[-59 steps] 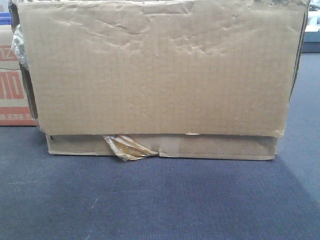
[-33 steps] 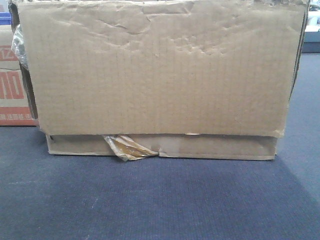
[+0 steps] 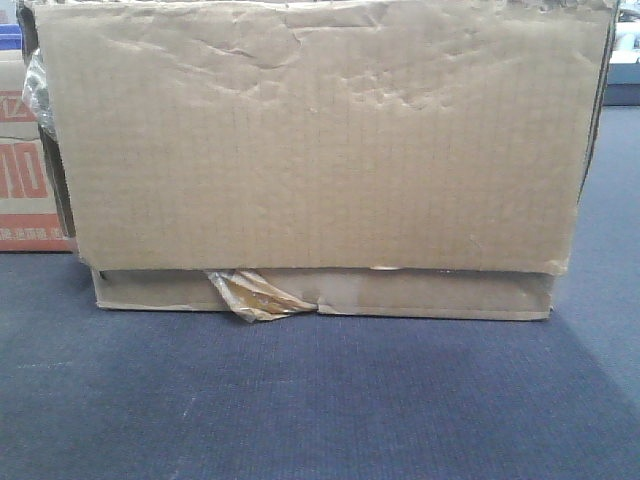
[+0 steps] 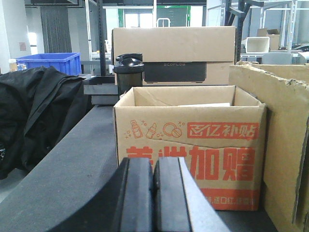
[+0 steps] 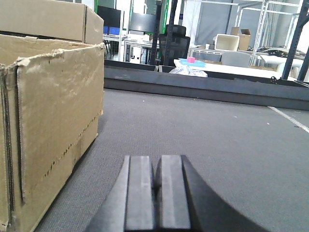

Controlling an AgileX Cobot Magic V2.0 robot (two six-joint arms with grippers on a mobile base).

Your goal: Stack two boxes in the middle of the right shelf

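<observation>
A large plain brown box (image 3: 320,150) with a wrinkled face and torn amber tape (image 3: 255,297) at its lower seam fills the front view, resting on the grey surface (image 3: 320,400). Its edge shows in the left wrist view (image 4: 285,145) and the right wrist view (image 5: 48,116). A smaller open box (image 4: 190,140) with red print stands left of it, also seen in the front view (image 3: 25,170). My left gripper (image 4: 153,166) is shut and empty, facing the printed box. My right gripper (image 5: 157,166) is shut and empty, low to the right of the large box. The shelf is out of view.
Behind the printed box stand another cardboard carton (image 4: 174,53) and a black bottle (image 4: 128,70). A black cloth (image 4: 38,116) lies at the left, with a blue bin (image 4: 50,63) beyond. A dark raised edge (image 5: 203,87) bounds the far side; chairs and racks stand beyond.
</observation>
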